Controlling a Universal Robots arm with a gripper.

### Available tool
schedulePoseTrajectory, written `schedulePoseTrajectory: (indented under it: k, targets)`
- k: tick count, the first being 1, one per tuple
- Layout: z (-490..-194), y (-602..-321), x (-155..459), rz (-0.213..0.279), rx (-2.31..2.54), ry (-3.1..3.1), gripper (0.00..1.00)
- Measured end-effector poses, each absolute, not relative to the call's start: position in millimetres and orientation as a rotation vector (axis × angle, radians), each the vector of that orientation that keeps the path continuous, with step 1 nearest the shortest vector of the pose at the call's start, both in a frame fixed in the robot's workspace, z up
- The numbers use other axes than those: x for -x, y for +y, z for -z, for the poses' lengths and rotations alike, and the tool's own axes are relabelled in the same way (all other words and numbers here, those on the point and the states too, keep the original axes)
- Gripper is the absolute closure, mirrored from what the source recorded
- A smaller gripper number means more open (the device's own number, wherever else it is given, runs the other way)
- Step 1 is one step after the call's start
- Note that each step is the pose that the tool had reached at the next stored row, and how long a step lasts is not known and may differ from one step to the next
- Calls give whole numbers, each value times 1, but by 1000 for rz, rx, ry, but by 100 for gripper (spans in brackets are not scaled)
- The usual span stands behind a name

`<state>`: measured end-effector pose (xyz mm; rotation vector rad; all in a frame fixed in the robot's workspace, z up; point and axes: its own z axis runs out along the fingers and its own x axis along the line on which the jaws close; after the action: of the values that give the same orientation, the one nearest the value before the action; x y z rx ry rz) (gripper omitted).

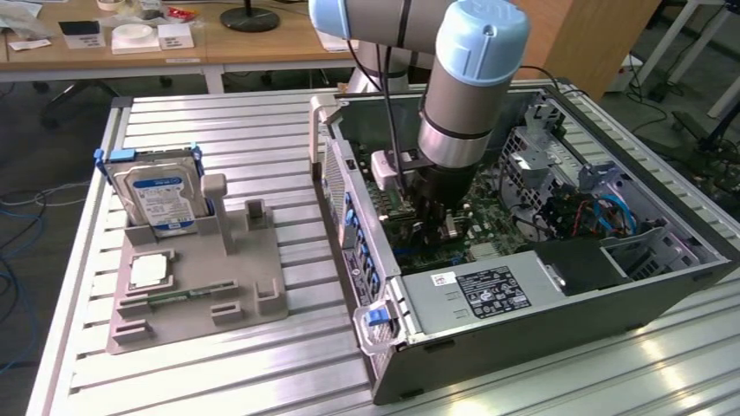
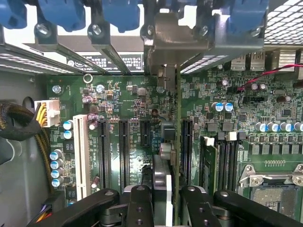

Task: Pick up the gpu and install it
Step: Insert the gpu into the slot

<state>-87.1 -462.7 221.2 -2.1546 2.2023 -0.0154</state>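
Gpu (image 2: 177,142), a thin flat green card seen edge-on, stands upright over the green board (image 2: 142,109) inside the grey metal computer case (image 1: 555,321). Its dull metal end plate (image 2: 177,38) sits by blue plastic clips (image 2: 66,14). Black gripper (image 2: 163,203) pinches the card. Outside, a shiny silver hard drive (image 1: 162,195) wears a blue-white label, too small to read.

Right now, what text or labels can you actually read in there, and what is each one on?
None can be read.
Hard drive blue-white label: print too small.
Power supply black label and white sticker: too small.
White sticker behind the blue latches: lines blurred.
Motherboard markings: too small.
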Motion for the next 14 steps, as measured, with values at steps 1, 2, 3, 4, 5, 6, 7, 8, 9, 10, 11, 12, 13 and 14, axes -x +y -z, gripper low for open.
schedulePoseTrajectory:
  k: [1, 2, 3, 4, 5, 6, 7, 8, 9, 10, 11, 12, 13, 14]
  targets:
    - [-221, -463, 87, 15, 2154, 2202, 72]
    - [-221, -463, 87, 15, 2154, 2202, 72]
    - [-221, -463, 87, 15, 2154, 2202, 72]
    - [-221, -463, 87, 15, 2154, 2202, 72]
    - [-221, -463, 87, 15, 2154, 2202, 72]
    - [-221, -463, 87, 15, 2154, 2202, 72]
    - [-221, -463, 87, 15, 2154, 2202, 72]
    - [-221, -463, 87, 15, 2154, 2202, 72]
    - [-221, -463, 87, 15, 2154, 2202, 72]
    - [-221, -463, 87, 16, 2154, 2202, 72]
    - [-221, -463, 88, 16, 2154, 2202, 72]
    - [-221, -463, 88, 16, 2154, 2202, 72]
    - [-221, -463, 89, 16, 2154, 2201, 72]
    - [-221, -463, 89, 16, 2154, 2201, 72]
